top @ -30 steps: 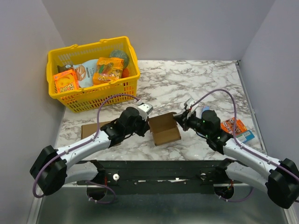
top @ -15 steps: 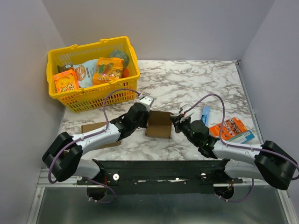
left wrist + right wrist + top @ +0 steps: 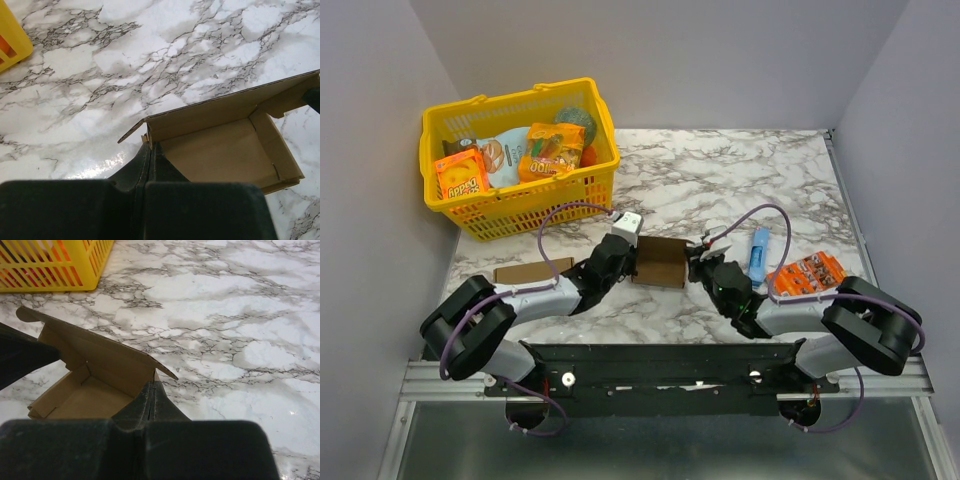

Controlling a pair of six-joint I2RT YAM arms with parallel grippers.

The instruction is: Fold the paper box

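Note:
The paper box (image 3: pixel 660 261) is brown cardboard, partly folded into an open tray with raised walls, in the middle of the marble table. My left gripper (image 3: pixel 629 262) is shut on the box's left side wall; in the left wrist view (image 3: pixel 150 146) its jaws pinch the wall edge, with the box's inside (image 3: pixel 220 155) open to the right. My right gripper (image 3: pixel 694 262) is shut on the box's right side wall; in the right wrist view (image 3: pixel 152 385) the jaws pinch the wall beside a corner flap, and the box's inside (image 3: pixel 90 385) lies to the left.
A yellow basket (image 3: pixel 520 155) of groceries stands at the back left; it also shows in the right wrist view (image 3: pixel 55 265). A flat brown cardboard rectangle (image 3: pixel 525 271) lies left of the box. A blue tube (image 3: pixel 758 253) and an orange packet (image 3: pixel 805 276) lie on the right.
Both arms have lowered. The box has turned and shifted slightly away and left, and its walls now stand up more.

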